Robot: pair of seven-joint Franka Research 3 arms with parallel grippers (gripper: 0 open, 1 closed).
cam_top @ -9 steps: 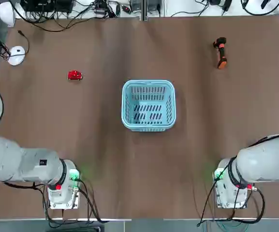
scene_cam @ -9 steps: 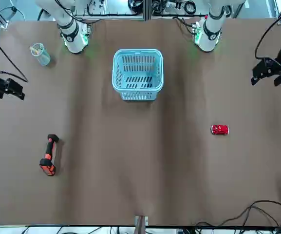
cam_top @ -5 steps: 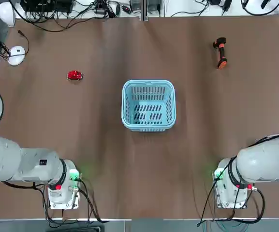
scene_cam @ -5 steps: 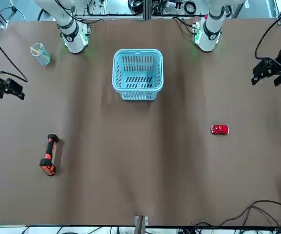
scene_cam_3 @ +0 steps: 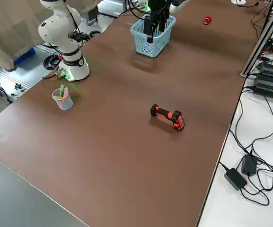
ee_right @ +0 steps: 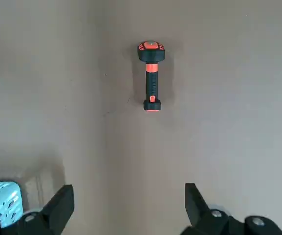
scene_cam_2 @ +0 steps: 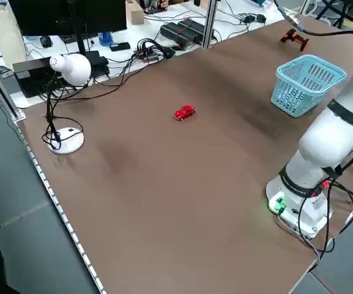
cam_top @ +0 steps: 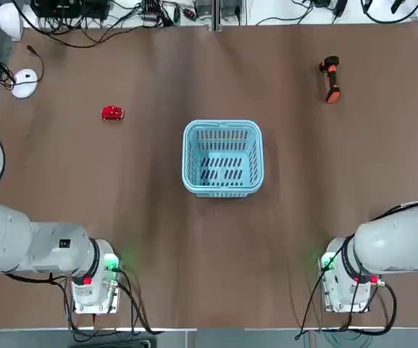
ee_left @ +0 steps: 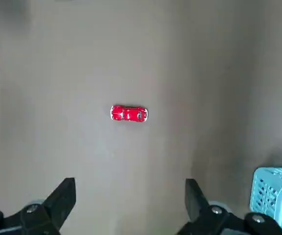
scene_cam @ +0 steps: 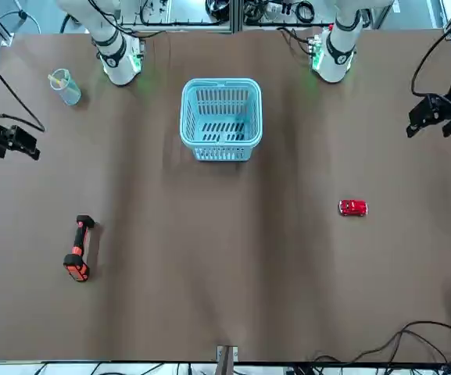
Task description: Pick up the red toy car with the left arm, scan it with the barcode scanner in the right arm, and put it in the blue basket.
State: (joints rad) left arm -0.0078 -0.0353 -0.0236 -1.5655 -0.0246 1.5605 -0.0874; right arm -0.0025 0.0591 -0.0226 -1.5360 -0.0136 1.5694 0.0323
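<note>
You're looking at no legible text here: no label, brand, number or sign you can read in any view.

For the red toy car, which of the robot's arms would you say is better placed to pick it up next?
The left, I'd judge: its open jaws hang over the car's side of the table, and its wrist view shows the red toy car. The right gripper is over by the scanner.

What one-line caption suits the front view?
Blue basket, red toy car and barcode scanner lie apart on the brown tabletop, a cup near one edge.
</note>
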